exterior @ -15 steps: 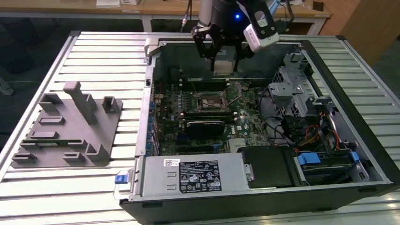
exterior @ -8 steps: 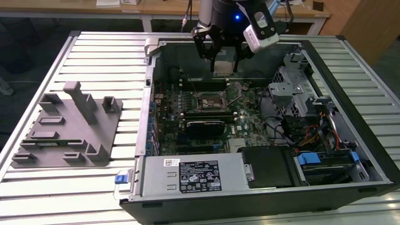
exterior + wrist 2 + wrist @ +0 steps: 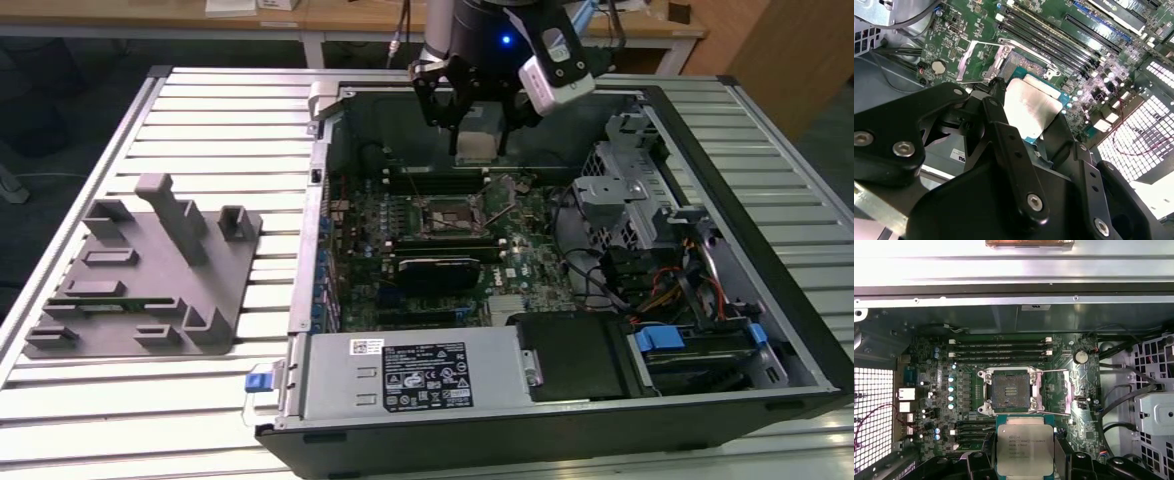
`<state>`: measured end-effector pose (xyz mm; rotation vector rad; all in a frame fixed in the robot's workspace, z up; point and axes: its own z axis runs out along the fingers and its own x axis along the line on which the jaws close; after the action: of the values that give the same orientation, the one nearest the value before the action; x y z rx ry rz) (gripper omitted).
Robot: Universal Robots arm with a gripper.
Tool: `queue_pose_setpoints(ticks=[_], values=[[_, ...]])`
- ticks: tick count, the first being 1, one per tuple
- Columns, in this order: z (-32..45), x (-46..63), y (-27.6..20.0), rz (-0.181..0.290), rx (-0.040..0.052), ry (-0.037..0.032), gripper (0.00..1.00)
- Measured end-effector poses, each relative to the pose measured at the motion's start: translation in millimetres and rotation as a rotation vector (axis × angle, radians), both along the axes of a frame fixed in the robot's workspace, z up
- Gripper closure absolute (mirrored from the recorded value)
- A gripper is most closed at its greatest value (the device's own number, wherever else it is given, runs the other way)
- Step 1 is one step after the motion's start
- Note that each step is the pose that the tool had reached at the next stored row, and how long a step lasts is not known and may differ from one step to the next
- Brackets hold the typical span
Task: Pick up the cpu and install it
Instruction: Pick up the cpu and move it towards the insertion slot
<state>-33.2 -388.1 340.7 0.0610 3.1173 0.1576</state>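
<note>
Since the gripper (image 3: 477, 140) was clamped on the cpu (image 3: 1025, 450) by 2 opposite edges, up over the motherboard (image 3: 527, 255) near the open socket (image 3: 1010, 392), I'd say keeping the chip flat and squared to that frame was the whole game.

cpu (image 3: 1025, 447) above motherboard (image 3: 924, 360), near socket (image 3: 1010, 391)

Hidden in part behind a black finger (image 3: 1006, 147) in the second wrist view, the cpu (image 3: 1031, 107); cut by the picture's edge in the first wrist view, side rims covered by the gripper (image 3: 1025, 447); in the exterior view, arm (image 3: 467, 25) cropped above the wrist.
</note>
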Motion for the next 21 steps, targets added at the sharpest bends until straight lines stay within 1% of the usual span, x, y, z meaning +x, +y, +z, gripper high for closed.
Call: queue_pose_setpoints(ticks=[11,21], values=[[-4.1,-0.2,0.0,0.0,-0.0018,0.0,0.45],[-7.8,-0.3,0.0,0.0,-0.0064,0.0,0.45]])
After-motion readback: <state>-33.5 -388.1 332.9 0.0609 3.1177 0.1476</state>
